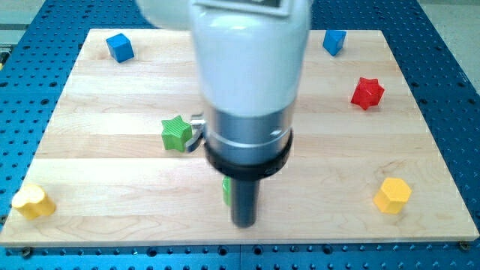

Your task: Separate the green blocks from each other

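Green blocks are lying near the middle of the board [90, 225]: a green star [176, 133] is sitting left of the arm [247, 75], and a second green block [226, 192] is showing only as a thin edge beside the rod, so I cannot tell its shape. My tip [244, 223] is standing just in front of this second block, touching it or almost. The star is lying to the far left from my tip, apart from the hidden block. There are no fingers here, only the bare rod, so nothing is being grasped. I am judging that a push toward the near side or the right would be widening the gap between the two.
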Controlling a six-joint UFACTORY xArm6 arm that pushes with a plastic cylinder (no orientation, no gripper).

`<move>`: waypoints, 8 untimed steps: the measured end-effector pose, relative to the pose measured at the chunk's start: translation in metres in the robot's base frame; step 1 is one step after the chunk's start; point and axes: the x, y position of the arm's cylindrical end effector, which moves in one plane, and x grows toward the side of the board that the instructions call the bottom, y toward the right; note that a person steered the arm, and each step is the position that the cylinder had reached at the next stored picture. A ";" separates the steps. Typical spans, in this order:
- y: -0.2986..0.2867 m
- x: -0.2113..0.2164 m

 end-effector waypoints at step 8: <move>-0.121 -0.102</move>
